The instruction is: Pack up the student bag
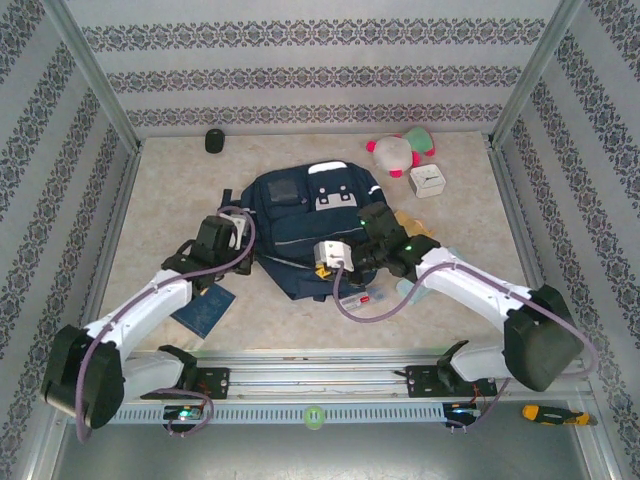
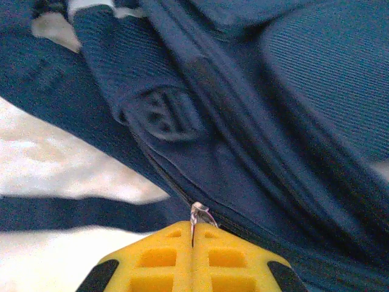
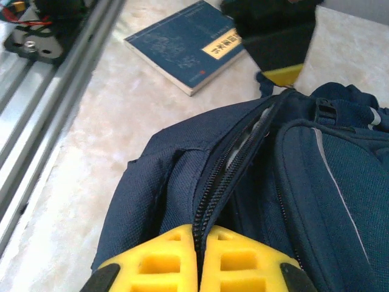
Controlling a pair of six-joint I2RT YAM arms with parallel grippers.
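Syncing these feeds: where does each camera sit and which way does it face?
Top: above, behind the arms, looking down on table and backpack; both arms show.
Left wrist: on left arm, facing backpack's side; left gripper shut on zipper pull.
Right wrist: on right arm, facing backpack's zipper and book; right gripper pinching the zipper.
All share the backpack.

Bright, even, diffuse from overhead in top view; only soft, short shadows on table [image 1: 160, 200]. Smeared and soft across student bag [image 2: 304, 91] weave in left wrist view, washed out over pale table. Crisper in right wrist view, slightly soft at nearest edge.
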